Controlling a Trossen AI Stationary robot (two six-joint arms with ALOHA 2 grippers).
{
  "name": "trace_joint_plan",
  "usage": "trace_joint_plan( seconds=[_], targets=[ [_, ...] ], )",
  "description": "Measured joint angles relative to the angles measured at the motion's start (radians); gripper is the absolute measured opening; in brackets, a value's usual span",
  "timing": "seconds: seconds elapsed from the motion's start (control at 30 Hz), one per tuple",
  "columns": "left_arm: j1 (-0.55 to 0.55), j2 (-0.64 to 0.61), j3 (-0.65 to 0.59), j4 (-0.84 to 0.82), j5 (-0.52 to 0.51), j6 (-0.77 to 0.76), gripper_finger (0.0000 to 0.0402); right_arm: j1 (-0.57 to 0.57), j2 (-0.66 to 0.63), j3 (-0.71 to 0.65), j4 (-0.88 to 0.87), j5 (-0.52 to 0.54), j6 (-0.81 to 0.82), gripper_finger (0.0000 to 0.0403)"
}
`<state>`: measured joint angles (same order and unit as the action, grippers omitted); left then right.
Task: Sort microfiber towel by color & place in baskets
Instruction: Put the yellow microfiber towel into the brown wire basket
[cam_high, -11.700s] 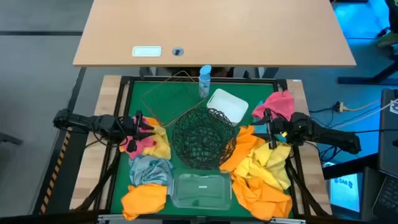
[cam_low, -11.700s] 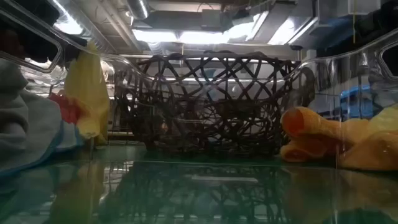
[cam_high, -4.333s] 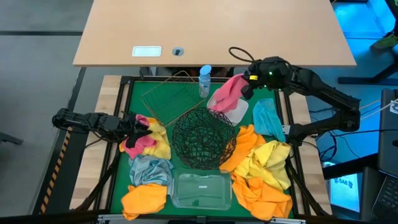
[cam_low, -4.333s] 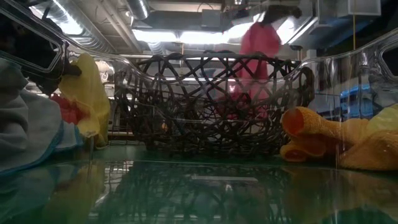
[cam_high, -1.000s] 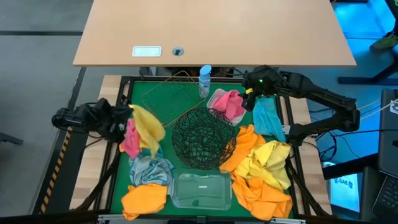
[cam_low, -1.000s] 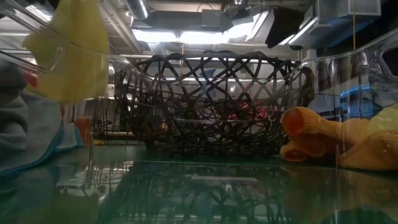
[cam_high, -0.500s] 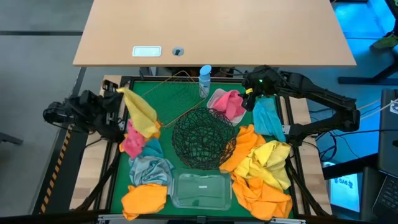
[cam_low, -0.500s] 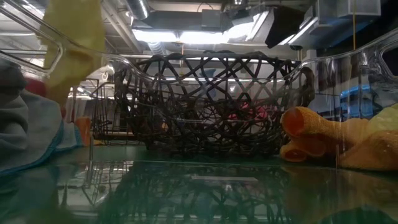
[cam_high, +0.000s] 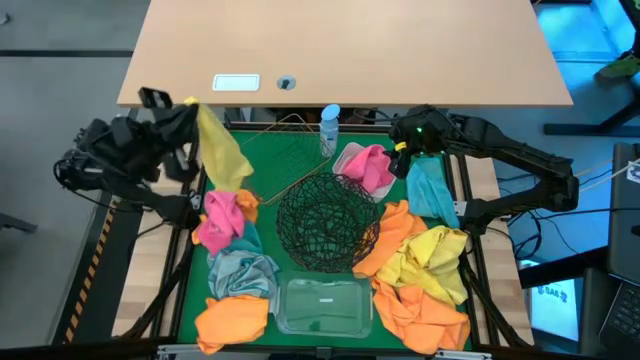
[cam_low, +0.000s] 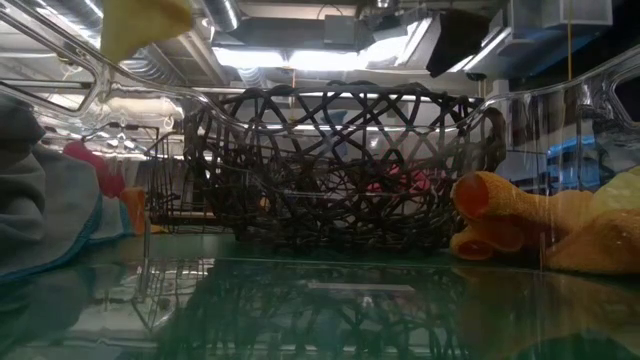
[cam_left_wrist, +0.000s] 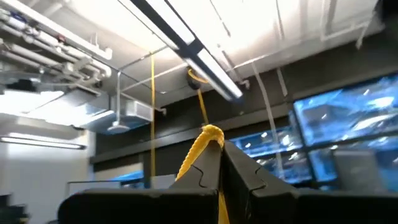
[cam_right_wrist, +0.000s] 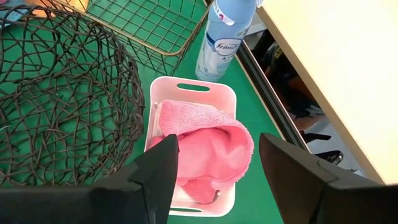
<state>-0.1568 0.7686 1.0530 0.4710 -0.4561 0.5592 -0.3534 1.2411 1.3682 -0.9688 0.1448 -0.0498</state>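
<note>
Two dark jointed arms, right one green-lit.

In the left wrist view, most of the yellow towel is hidden behind the closed fingers of the left gripper; only a strip above and a sliver below them is seen. In the low view, that towel is cut off by the top edge. The white tray is partly covered by the pink towel, and its near end shows between the open fingers of the right gripper. The blue-capped bottle is cut off by the picture's edge. In the high view, the copper wire basket is overlapped at one corner by the black wire bowl.
</note>
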Motion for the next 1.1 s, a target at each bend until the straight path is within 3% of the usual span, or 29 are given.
trace_joint_plan(
  seconds=[0.17, 0.33, 0.67, 0.87, 1.1],
  targets=[
    [0.121, 0.128, 0.11, -0.078, 0.0, -0.003, 0.0, 0.0, 0.0, 0.0, 0.0, -0.016, 0.0, 0.0223],
    [0.287, 0.224, 0.139, -0.14, 0.02, -0.063, 0.0, 0.0, 0.0, 0.0, -0.001, -0.04, 0.0, 0.0223],
    [0.602, 0.393, 0.139, -0.379, 0.259, -0.296, 0.0, 0.0, 0.0, 0.0, -0.043, -0.06, 0.0, 0.0223],
    [0.667, 0.466, 0.139, -0.605, 0.289, -0.318, 0.0, 0.001, 0.0, -0.001, -0.089, -0.06, 0.0, 0.0223],
    [0.664, 0.49, 0.139, -0.95, 0.291, -0.326, 0.0, 0.0, 0.0, -0.001, -0.117, -0.075, 0.0, 0.0223]
  ],
)
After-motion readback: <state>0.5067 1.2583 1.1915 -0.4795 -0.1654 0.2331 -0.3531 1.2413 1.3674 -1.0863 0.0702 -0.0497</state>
